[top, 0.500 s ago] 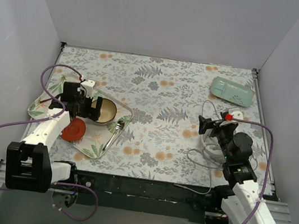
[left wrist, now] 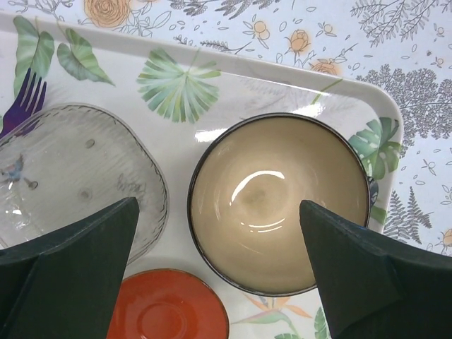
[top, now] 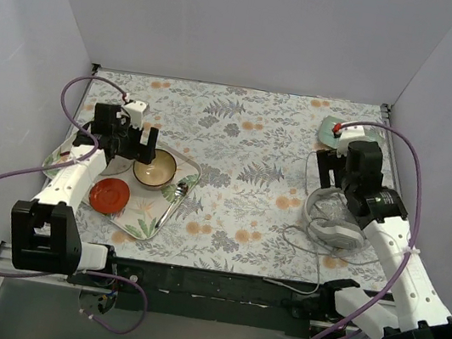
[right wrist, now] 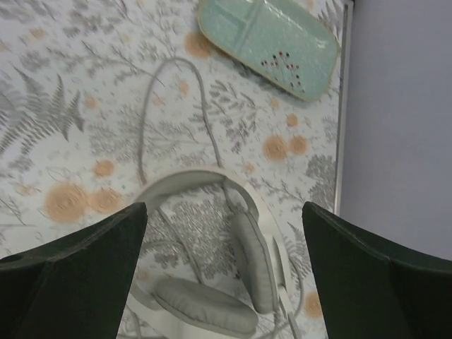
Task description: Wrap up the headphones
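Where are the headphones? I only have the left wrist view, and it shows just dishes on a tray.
Observer: On the right side of the table, the headphones lie below the right tool.
Operator: Is that tool gripping them?
Observer: No, it hovers open above them, holding nothing.
Operator: And the cable?
Observer: The cable is unwound, looping loosely toward the mint-green case.

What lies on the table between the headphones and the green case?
Only a loop of grey cable from the headphones, on otherwise bare cloth; the right wrist view shows it.
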Available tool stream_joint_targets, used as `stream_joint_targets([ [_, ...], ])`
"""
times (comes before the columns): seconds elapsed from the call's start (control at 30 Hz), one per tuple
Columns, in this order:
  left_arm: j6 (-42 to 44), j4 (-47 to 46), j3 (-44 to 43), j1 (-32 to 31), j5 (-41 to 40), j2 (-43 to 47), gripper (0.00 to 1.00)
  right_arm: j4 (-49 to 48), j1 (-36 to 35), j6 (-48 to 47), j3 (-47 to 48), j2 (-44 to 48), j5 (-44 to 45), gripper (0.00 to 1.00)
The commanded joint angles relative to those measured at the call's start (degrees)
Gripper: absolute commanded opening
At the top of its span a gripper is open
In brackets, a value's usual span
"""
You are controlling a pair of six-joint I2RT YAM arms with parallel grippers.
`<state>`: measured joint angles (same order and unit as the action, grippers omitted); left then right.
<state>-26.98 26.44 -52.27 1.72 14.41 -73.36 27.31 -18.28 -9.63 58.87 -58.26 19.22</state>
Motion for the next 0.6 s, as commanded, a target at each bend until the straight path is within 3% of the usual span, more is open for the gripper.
stream_joint_targets([
  [0.0,1.6,1.6,-3.8,0.1,2.6,-1.9,0.98,4.4,0.0,-9.8,-5.8,3.7,11.9,0.99],
  [0.23,2.8,1.6,-8.5,0.2,3.0,-7.9,0.98,5.2,0.6,-16.6,-13.1,3.2,13.8,0.99],
  [0.57,3.9,0.4,-10.6,0.3,6.3,-11.8,0.98,7.0,12.4,-15.1,-10.7,-17.0,8.8,0.98],
])
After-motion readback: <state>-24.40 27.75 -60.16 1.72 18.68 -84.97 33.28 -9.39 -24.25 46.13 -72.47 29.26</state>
